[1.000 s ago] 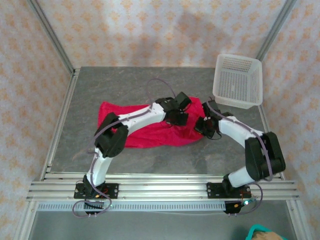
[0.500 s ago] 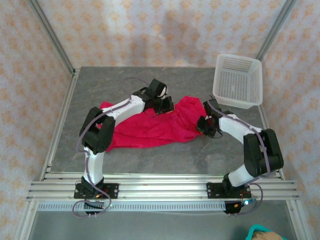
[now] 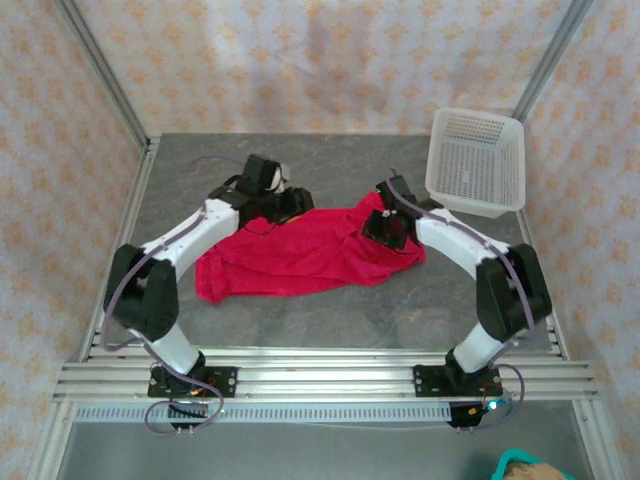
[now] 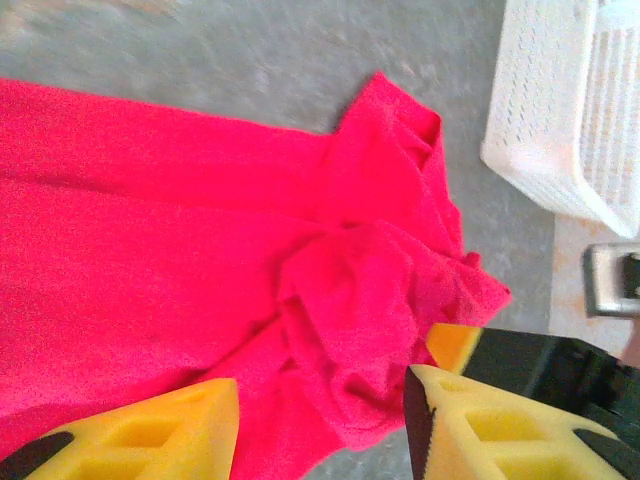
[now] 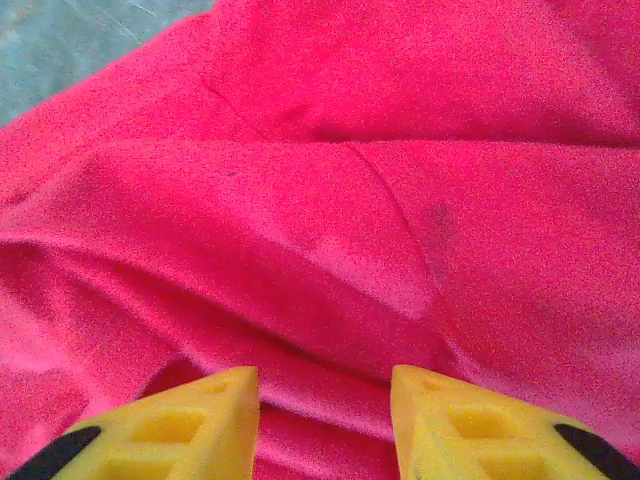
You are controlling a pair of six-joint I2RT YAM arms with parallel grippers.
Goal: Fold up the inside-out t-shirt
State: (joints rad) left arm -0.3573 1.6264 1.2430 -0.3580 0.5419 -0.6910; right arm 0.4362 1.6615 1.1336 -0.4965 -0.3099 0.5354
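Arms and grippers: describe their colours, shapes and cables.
Both the left arm and right arm have white links, black joints and thin greyish cables looping alongside. The left gripper and right gripper have blocky yellow fingers with recessed pockets and black patches.

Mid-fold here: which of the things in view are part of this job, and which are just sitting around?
Part of the job:
- inside-out t-shirt, rumpled on the table
- left gripper, jaws apart over the shirt
- right gripper, jaws apart over the shirt

Just lying about:
- white mesh basket, at the far right corner, apart from the shirt
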